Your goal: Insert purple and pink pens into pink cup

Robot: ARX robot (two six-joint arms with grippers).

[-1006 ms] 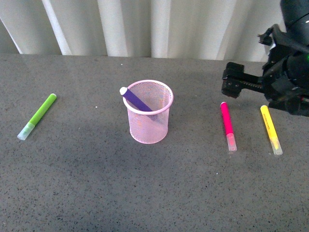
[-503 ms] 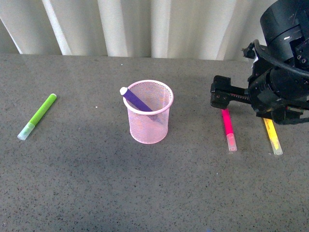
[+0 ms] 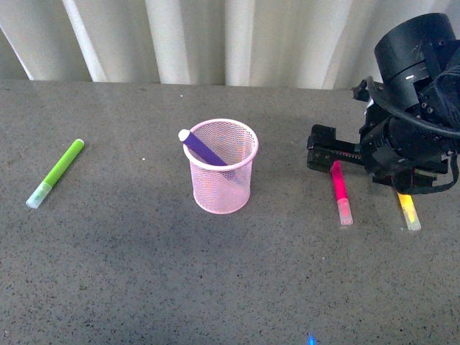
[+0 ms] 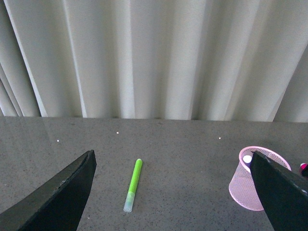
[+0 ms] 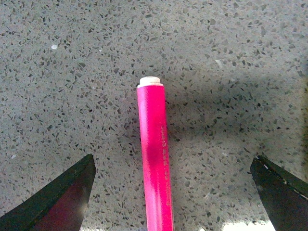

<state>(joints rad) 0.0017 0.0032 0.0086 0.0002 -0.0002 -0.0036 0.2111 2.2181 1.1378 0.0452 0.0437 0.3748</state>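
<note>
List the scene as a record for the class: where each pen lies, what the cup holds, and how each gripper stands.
cup: upright, holds purple pen
purple pen: leaning in cup, end above rim
pink pen: flat on table, right of cup
green marker: on table, left of cup
yellow marker: right of pink pen, partly hidden
left gripper: open, empty
right gripper: open, over pink pen

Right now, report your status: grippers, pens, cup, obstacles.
Left gripper open, holding nothing. Right gripper open over pink pen, not gripping. Purple pen in pink cup. Yellow marker beside pink pen, apart.
</note>
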